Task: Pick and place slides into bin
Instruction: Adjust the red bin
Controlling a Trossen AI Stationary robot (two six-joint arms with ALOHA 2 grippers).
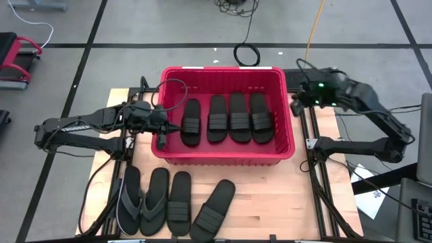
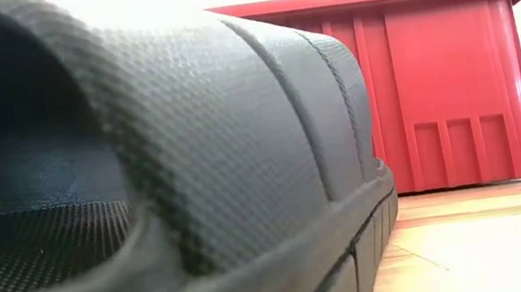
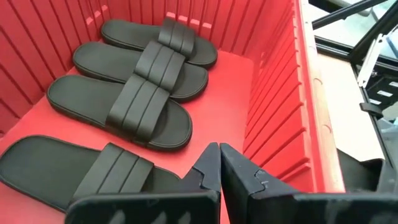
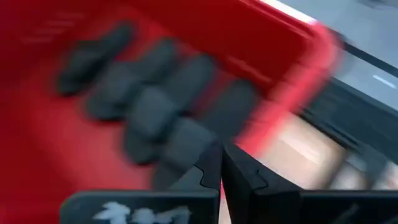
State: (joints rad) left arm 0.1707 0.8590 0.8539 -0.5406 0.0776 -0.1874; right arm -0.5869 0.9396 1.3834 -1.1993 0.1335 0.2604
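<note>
The red bin (image 1: 223, 156) stands at the table's middle, and several black banded slides (image 1: 228, 118) lie flat side by side on its floor; they also show in the left wrist view (image 3: 134, 99). Two flip-flops (image 1: 142, 200) and two banded slides (image 1: 179, 202) (image 1: 214, 209) lie flat on the table by its near edge. My left gripper (image 1: 169, 128) (image 3: 219, 155) is shut and empty, just inside the bin's left wall above the leftmost slide (image 3: 74, 171). My right gripper (image 1: 297, 102) (image 4: 222, 155) is shut and empty, outside the bin's right wall near its far corner.
One banded slide (image 2: 142, 162) lies close in front of the low camera and hides most of that view; the bin's wall (image 2: 445, 91) shows behind it. Bare wooden table lies to the right of the near-edge sandals. Cables lie on the floor beyond the bin.
</note>
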